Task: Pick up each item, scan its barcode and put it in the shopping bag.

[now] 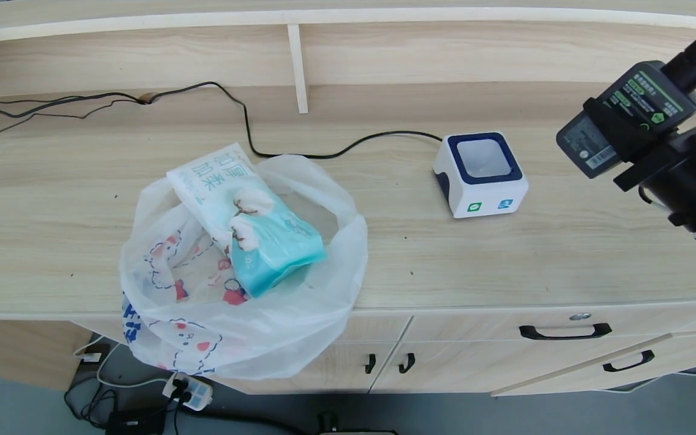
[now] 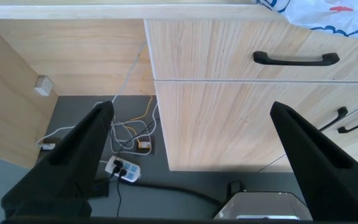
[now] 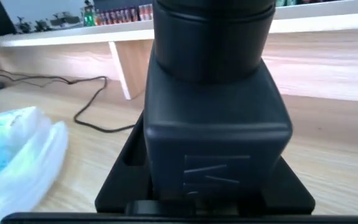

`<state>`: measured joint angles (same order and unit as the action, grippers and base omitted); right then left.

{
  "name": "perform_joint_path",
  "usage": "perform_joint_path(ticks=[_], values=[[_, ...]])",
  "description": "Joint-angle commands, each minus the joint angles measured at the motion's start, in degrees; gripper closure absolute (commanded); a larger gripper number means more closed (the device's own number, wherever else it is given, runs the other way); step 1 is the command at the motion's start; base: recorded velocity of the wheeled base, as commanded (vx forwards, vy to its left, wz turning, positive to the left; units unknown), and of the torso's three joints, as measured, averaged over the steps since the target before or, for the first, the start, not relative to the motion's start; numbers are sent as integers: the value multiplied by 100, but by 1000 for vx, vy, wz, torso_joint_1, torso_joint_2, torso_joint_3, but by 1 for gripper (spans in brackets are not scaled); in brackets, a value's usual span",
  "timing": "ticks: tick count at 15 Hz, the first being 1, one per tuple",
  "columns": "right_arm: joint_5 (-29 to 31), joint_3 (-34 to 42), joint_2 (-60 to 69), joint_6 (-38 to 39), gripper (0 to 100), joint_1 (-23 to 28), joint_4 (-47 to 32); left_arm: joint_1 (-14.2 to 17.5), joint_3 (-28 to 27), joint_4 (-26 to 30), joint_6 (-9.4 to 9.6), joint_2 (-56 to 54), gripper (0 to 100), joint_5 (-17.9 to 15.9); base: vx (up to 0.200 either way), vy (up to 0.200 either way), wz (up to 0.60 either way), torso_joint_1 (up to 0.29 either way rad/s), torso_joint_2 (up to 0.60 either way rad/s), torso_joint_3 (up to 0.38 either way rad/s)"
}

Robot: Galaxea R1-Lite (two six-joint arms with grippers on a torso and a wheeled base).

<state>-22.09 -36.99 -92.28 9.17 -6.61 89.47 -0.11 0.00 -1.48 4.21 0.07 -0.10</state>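
Observation:
A white plastic shopping bag (image 1: 299,290) slumps over the counter's front edge, left of centre. A teal and white tissue pack (image 1: 245,217) lies inside its mouth. The white and blue barcode scanner (image 1: 481,175) stands on the counter to the right of the bag. High at the far right, my right gripper (image 1: 620,136) is shut on a dark bottle (image 1: 632,121) with a green label and a barcode sticker, tilted, right of and above the scanner. That bottle (image 3: 213,118) looms close in the right wrist view, with the bag (image 3: 17,162) behind. My left gripper (image 2: 191,155) is open, down in front of the cabinet drawers.
A black cable (image 1: 245,121) runs across the counter from the back left to the scanner. A shelf divider (image 1: 298,66) rises at the back. Drawers with black handles (image 1: 565,331) sit below the counter. A power strip (image 2: 124,169) and loose wires lie on the floor.

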Motion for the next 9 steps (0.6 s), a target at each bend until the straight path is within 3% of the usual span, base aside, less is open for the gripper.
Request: perform_joint_path(ticks=[1, 5, 9], values=[[82, 359, 448, 182, 100, -535, -8, 2, 0, -11, 1, 1, 0, 1, 0, 0, 0, 0, 0, 0], [91, 877, 940, 1316, 100, -1897, -17, 2, 0, -11, -7, 1, 0, 1, 0, 0, 0, 0, 0, 0], [64, 649, 896, 1509, 100, -3312, -536, 2, 0, -11, 1, 1, 0, 1, 0, 0, 0, 0, 0, 0]])
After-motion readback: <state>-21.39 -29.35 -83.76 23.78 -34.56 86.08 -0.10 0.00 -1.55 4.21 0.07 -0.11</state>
